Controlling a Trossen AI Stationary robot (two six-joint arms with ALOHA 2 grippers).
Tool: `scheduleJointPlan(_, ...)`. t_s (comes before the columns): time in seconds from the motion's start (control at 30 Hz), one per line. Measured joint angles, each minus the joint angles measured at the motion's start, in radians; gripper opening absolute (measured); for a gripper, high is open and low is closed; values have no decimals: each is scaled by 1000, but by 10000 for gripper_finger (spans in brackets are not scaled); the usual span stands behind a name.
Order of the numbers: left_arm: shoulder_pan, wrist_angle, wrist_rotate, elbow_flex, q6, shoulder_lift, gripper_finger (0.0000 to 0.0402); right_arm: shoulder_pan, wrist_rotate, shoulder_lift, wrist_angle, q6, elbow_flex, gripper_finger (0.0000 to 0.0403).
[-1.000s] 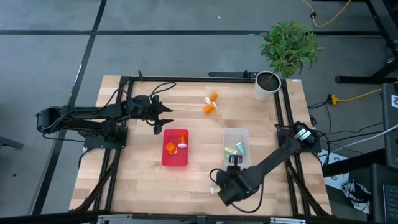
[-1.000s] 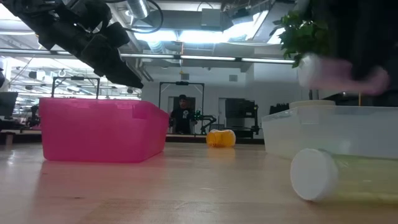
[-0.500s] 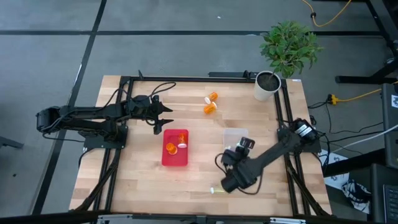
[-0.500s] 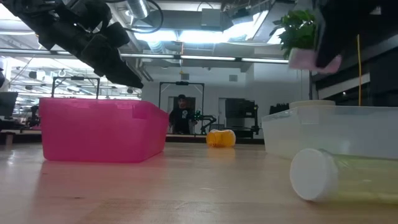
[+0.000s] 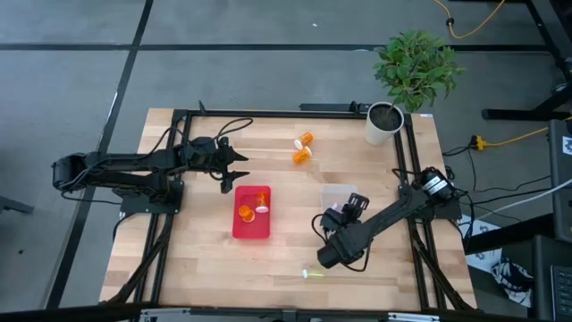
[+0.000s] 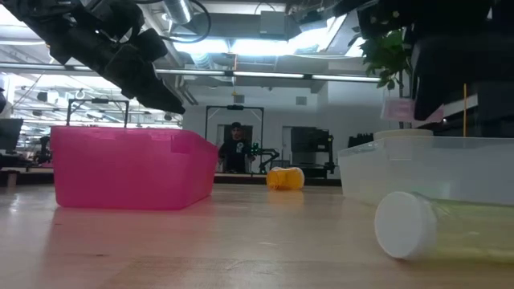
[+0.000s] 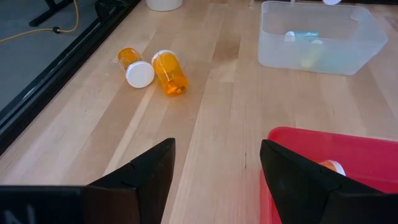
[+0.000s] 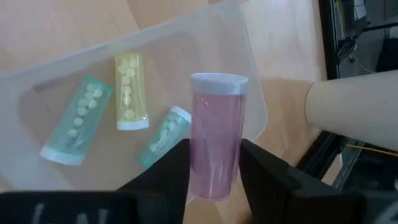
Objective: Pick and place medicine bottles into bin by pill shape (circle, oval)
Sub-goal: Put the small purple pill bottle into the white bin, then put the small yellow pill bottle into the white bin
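Clear plastic bin [image 5: 340, 199] right of the bench's middle now has the right gripper [image 8: 214, 165] above it, risen from the front edge, pinching a pink bottle [image 8: 216, 134]; left gripper [image 7: 214, 165] idles spread.

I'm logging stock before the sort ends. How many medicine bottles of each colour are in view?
Orange bottles: 4, two loose on the table, two in the red bin
Green: 2
Yellow: 2
Pink: 1, in the right gripper
Total: 9
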Motion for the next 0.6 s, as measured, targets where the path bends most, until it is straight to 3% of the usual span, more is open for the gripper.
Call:
scheduleJointPlan(0.13,0,0,0,0,-3,0,229,0,-7,0,-3,-22,45,166)
scheduleJointPlan(0.27,0,-1,0,0,-3,0,229,1,-82,0,-3,-56,96,188)
scheduleJointPlan(0.47,0,0,0,0,-3,0,229,21,-175,0,23,-70,155,195)
scheduleJointPlan(0.6,0,0,0,0,-3,0,229,52,-190,0,130,-134,168,196)
